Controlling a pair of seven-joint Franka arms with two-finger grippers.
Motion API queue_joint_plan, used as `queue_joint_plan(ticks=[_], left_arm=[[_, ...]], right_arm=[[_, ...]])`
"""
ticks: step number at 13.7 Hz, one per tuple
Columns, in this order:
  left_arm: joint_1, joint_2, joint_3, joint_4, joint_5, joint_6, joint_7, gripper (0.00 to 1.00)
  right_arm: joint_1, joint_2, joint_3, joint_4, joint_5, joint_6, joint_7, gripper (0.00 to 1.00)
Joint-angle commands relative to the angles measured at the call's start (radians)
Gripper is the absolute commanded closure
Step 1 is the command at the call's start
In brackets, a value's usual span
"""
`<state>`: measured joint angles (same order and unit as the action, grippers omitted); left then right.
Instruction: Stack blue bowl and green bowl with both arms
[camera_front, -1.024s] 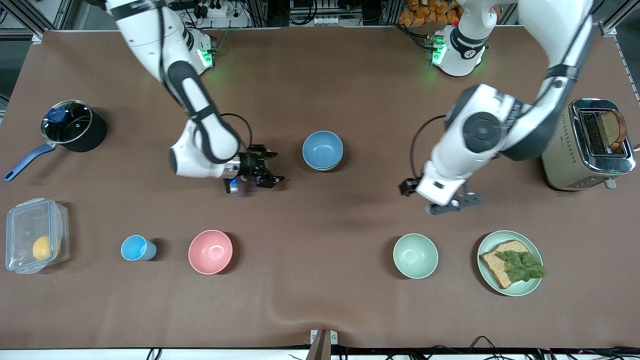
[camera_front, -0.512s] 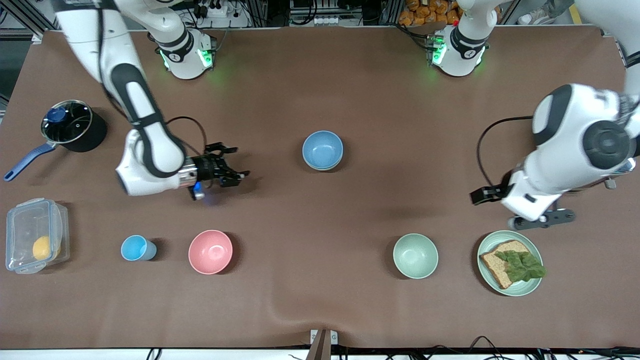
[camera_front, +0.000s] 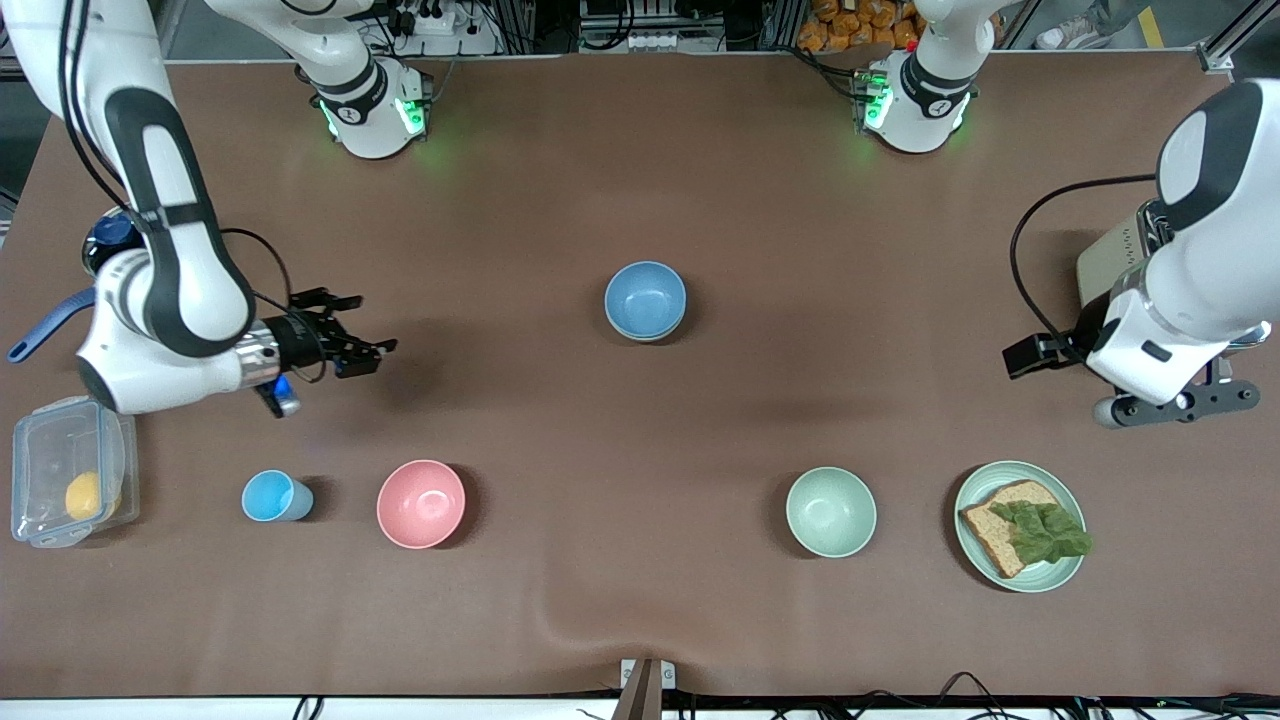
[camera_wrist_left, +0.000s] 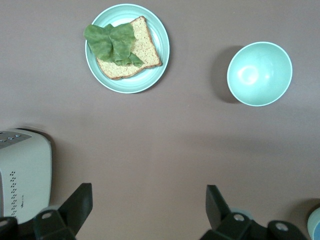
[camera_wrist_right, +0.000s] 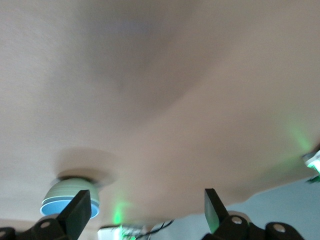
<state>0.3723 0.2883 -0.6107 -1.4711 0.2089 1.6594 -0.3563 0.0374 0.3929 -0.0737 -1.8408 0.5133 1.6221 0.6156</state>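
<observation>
Blue bowl (camera_front: 646, 299) sits nested in green bowl (camera_wrist_right: 70, 194); we've pulled left gripper (camera_front: 1172, 405) and right gripper (camera_front: 345, 350) away, both open, empty; stack looks done

A: Brown table (camera_front: 700, 180), cloth-like cover, rippled at the edge nearest the front camera. What sits on it?

B: Mid-table, the blue bowl (camera_front: 646, 299) nested in a green bowl (camera_wrist_right: 64, 191). Nearer the camera, a row: clear lidded box (camera_front: 66, 470) with something yellow inside, small light-blue cup (camera_front: 271, 496), pink bowl (camera_front: 421, 503), a pale green bowl (camera_front: 831, 511), green plate (camera_front: 1064, 574) with bread and a leaf.

A: The ends?

B: Toaster (camera_front: 1110, 260) at the left arm's end, mostly hidden by that arm. Pot with a blue handle (camera_front: 40, 328) at the right arm's end, largely covered too.
</observation>
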Motion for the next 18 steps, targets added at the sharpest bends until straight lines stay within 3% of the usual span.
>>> queue_joint_plan(ticks=[1, 3, 6, 8, 10, 13, 16, 18], left_arm=[[-0.035, -0.072, 0.052, -0.018, -0.04, -0.068, 0.091, 0.0], [-0.139, -0.151, 0.199, -0.055, -0.136, -0.098, 0.141, 0.0], [-0.35, -0.279, 0.434, -0.167, -0.18, -0.102, 0.18, 0.0], [-0.383, -0.313, 0.466, -0.192, -0.18, -0.102, 0.201, 0.0], [-0.386, -0.313, 0.48, -0.181, -0.168, -0.102, 0.279, 0.0], [-0.427, -0.307, 0.558, -0.152, -0.178, -0.104, 0.312, 0.0], [-0.412, -0.288, 0.552, -0.114, -0.207, -0.124, 0.309, 0.0], [-0.409, -0.288, 0.556, -0.109, -0.233, -0.124, 0.31, 0.0]], right_arm=[[-0.091, -0.028, 0.054, 0.057, -0.08, -0.066, -0.067, 0.0], [-0.094, -0.029, 0.054, 0.094, -0.125, -0.116, -0.12, 0.0], [-0.07, -0.094, 0.055, 0.162, -0.145, -0.168, -0.125, 0.0], [-0.051, -0.098, 0.055, 0.312, -0.247, -0.246, -0.17, 0.0], [-0.044, -0.106, 0.052, 0.408, -0.315, -0.287, -0.392, 0.0], [-0.054, -0.181, 0.037, 0.433, -0.328, -0.286, -0.467, 0.0], [-0.05, -0.236, 0.049, 0.448, -0.392, -0.249, -0.485, 0.0], [-0.05, -0.299, 0.052, 0.39, -0.401, -0.173, -0.545, 0.0]])
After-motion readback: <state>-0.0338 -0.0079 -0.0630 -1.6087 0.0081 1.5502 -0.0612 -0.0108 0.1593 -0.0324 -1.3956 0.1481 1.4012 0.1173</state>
